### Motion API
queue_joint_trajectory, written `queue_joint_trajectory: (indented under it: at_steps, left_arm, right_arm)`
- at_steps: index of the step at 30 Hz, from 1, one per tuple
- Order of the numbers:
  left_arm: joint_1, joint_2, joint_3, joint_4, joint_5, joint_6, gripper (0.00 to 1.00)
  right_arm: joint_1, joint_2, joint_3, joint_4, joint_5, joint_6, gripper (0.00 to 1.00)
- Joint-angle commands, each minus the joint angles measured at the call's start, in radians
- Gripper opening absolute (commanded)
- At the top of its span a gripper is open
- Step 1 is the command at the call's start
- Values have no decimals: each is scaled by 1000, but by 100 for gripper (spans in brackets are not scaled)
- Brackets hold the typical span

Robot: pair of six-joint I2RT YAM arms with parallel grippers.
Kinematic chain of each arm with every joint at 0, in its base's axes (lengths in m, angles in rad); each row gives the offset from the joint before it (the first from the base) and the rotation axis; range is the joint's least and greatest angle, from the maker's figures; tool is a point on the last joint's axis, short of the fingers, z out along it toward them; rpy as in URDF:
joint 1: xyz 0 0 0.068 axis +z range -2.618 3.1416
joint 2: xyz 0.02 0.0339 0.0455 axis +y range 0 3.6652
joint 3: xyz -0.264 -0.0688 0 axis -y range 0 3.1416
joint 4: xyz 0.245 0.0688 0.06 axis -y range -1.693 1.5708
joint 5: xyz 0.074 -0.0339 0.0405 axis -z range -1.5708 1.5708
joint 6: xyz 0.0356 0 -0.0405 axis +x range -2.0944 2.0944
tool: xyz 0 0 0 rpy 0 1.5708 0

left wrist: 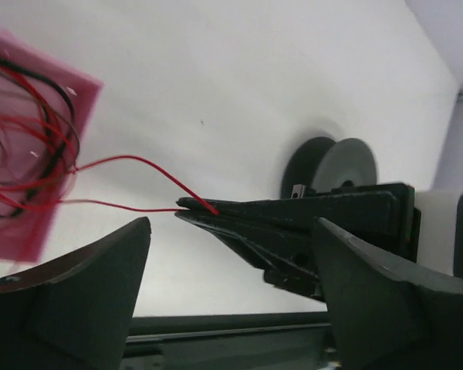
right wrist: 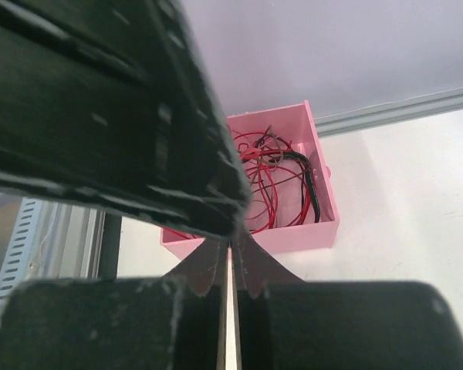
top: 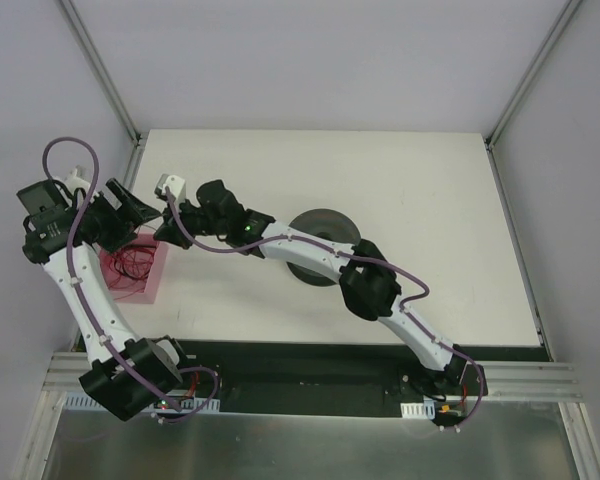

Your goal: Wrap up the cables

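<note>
The right gripper [left wrist: 194, 206] is fully closed. Its two fingers lie flat against each other, and the red cable [left wrist: 127, 157] is pinched at their tips. Two strands of the cable meet at this pinch point. One arcs upward and the other runs nearly level. Both lead back to the pink box [right wrist: 285, 237].

The left gripper [left wrist: 231, 225] is wide open and holds nothing. In the left wrist view, its fingers [left wrist: 100, 270] stand on either side of the closed right fingers, apart from them, and no cable touches them.

The rest of the cable lies in the box as a loose tangle of red loops, with a darker strand among them. In the right wrist view, the box sits just beyond the closed fingertips. A black, blurred part fills the upper left of that view and is a finger of the open left gripper.

In the top view, both grippers meet above the box at the left edge of the table [top: 400, 180]. A grey spool [top: 320, 220] stands near the table centre, well apart from the box. The right arm crosses over part of it.
</note>
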Motion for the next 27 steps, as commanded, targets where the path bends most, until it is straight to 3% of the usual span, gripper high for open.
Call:
queue_joint_trajectory:
  at_steps: [1,5,8,11,13,16,22,27]
  left_arm:
    - [-6,-33,110,-70,57,453,88]
    - [-6,-79,51,-138,140,802,93]
    - [-5,-94,-34,-132,176,953,86]
    - [41,-99,-103,-63,293,1019,78]
    - [119,-109,-166,41,424,1041,78]
    - [176,-99,-197,72,521,1159,79]
    - [218,-74,-194,98,605,1318,81]
    - [247,-77,-148,103,702,1320,70]
  right_arm:
    - [-8,-85,-3,72,6,-5,1]
    - [-16,-104,-5,95,-11,18,0]
    - [-19,-119,-1,116,-30,36,0]
    - [-22,-127,2,133,-42,43,0]
    - [-24,-130,2,135,-42,43,0]
    - [-27,-131,2,135,-48,43,0]
    - [-36,-130,3,135,-51,43,0]
    - [-38,-125,2,132,-46,44,0]
